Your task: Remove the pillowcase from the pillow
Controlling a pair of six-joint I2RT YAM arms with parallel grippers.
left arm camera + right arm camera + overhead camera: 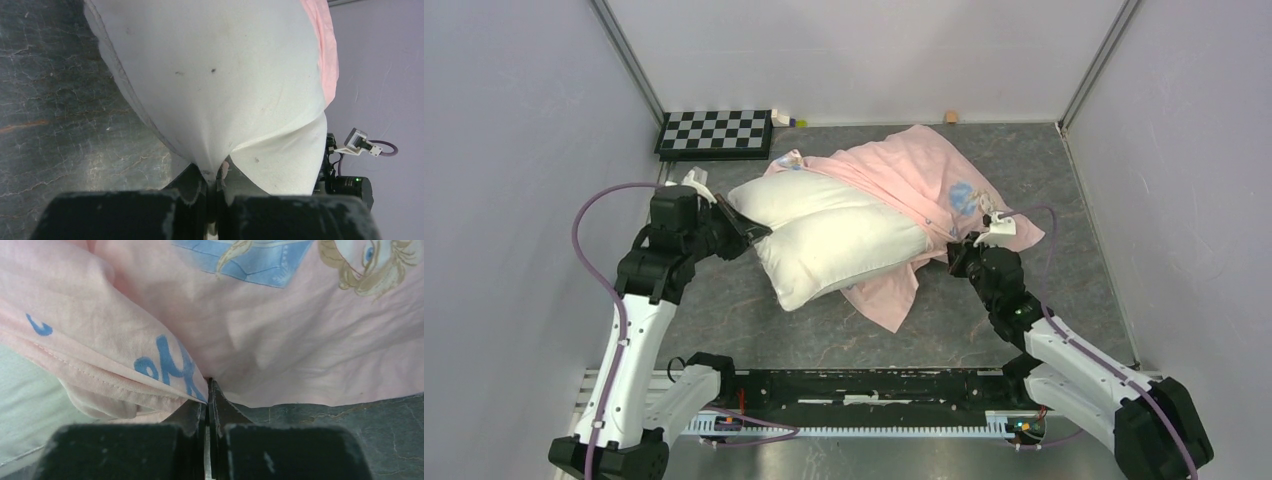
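Observation:
The cream-white pillow lies mid-table, its left half bare and its far right end still under the pillowcase, which shows pale pink with a blue print. My left gripper is shut on a pinched fold of the pillow's left edge; the left wrist view shows the pillow drawn into the closed gripper, with the pillowcase behind. My right gripper is shut on the pillowcase's near right edge; in the right wrist view the pillowcase meets the closed gripper, and the pillow shows at lower left.
A checkerboard lies at the back left with a small white item beside it. A small wooden block sits at the back wall. Pale lavender walls enclose the table on three sides. The right arm shows in the left wrist view.

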